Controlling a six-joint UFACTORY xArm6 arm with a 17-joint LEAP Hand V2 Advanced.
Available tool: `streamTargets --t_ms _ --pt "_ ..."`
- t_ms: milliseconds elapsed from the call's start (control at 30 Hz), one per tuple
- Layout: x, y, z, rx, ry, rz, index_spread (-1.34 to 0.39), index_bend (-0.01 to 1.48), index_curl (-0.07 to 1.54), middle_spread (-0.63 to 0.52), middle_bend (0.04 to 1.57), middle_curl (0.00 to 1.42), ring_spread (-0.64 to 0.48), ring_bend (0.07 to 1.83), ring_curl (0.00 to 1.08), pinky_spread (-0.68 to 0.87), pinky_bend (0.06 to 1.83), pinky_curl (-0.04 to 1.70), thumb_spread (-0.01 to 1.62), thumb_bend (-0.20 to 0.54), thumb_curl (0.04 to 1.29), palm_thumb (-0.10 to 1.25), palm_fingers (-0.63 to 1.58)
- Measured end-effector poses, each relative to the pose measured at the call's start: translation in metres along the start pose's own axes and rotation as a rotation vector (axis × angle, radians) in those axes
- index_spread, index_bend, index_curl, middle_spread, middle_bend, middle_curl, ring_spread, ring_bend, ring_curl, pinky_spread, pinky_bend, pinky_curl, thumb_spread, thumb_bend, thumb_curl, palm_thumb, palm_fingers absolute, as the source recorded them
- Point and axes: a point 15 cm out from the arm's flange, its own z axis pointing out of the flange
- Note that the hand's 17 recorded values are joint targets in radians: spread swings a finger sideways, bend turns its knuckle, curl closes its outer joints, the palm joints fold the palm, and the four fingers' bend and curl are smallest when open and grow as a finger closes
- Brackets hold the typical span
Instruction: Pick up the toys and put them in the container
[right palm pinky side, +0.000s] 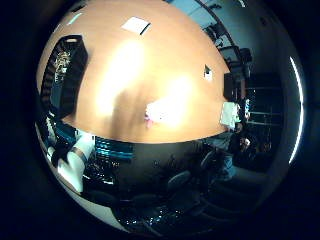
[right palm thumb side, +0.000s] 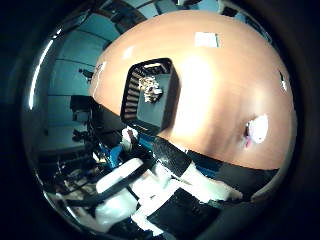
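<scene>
A small pink and white toy (right palm thumb side: 256, 128) lies on the brown wooden table (right palm thumb side: 215, 85), near its edge. It also shows in the little finger side view (right palm pinky side: 153, 112). A black slotted container (right palm thumb side: 150, 92) stands near the table's other end, and toys (right palm thumb side: 150, 87) lie inside it. The container shows in the little finger side view (right palm pinky side: 65, 58) too. My hand (right palm thumb side: 150, 185) is high above the table's near edge, far from both the toy and the container. My white and black body and arm reach in from the edge of the view.
A white sheet of paper (right palm pinky side: 136, 25) lies at the table's far side. A small dark and white item (right palm pinky side: 207, 72) lies near the table edge. Office chairs (right palm pinky side: 180, 182) stand on the floor beyond the near edge of the table.
</scene>
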Motion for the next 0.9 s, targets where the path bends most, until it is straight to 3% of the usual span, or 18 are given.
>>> streamTargets --t_ms 433,667,900 --pt "0.11 0.049 0.057 -0.025 0.026 0.165 -0.42 0.17 0.29 -0.09 0.24 0.35 0.08 0.41 0.21 0.48 0.4 0.27 1.07 -0.024 0.27 0.43 0.3" --pt "0.099 0.066 0.144 -0.086 -0.057 0.176 -0.41 0.16 0.29 -0.07 0.21 0.34 0.13 0.35 0.2 0.46 0.38 0.27 1.06 -0.024 0.28 0.45 0.24" --pt "0.112 0.071 0.187 -0.106 -0.086 0.199 -0.4 0.17 0.29 -0.05 0.19 0.34 0.16 0.28 0.2 0.44 0.36 0.27 1.06 -0.024 0.27 0.44 0.18"
